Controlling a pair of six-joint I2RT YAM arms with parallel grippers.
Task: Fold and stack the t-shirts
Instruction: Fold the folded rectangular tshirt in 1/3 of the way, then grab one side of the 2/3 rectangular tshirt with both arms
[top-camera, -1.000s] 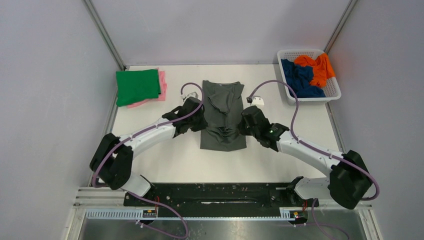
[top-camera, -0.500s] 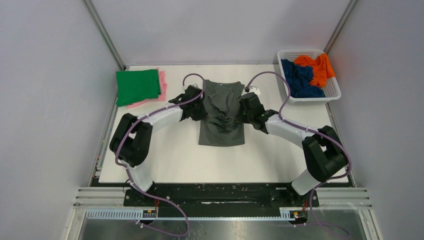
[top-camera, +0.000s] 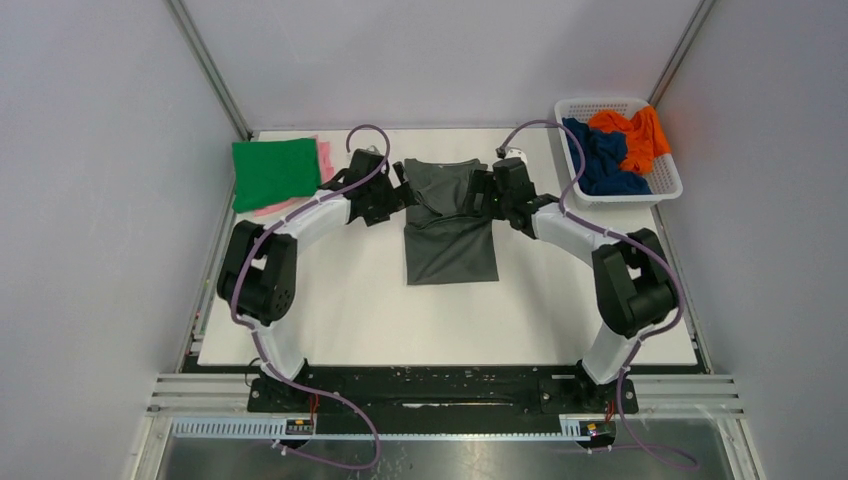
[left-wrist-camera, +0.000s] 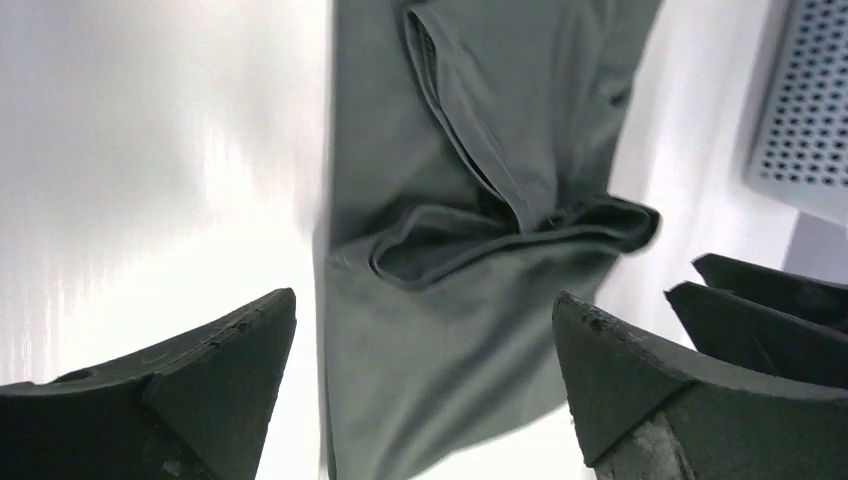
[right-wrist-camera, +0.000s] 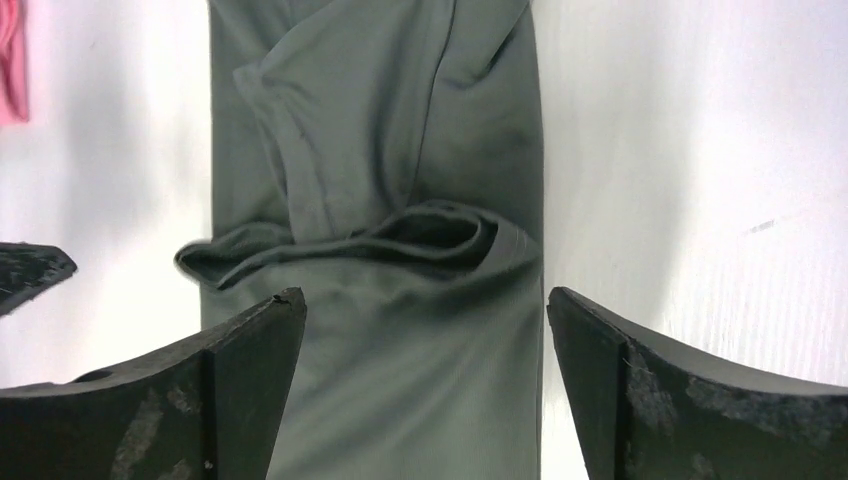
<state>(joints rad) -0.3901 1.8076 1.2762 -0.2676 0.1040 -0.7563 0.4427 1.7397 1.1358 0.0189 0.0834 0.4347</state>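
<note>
Dark grey t-shirt (top-camera: 450, 245) lies mid-way across the desk (top-camera: 350, 310), a long strip running near to far, hem toward me, collar seemingly away. At its far end my left hand (top-camera: 398, 192) and right hand (top-camera: 483, 190), clamped a second ago, now gape empty: cloth released, crosswise fold still due.

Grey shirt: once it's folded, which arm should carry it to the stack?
Left, probably. The stack lies on the left arm's side, close beside the left pincer. The right pincer sits across the grey shirt, nearer the basket. Both pincers are open, holding nothing.
</note>
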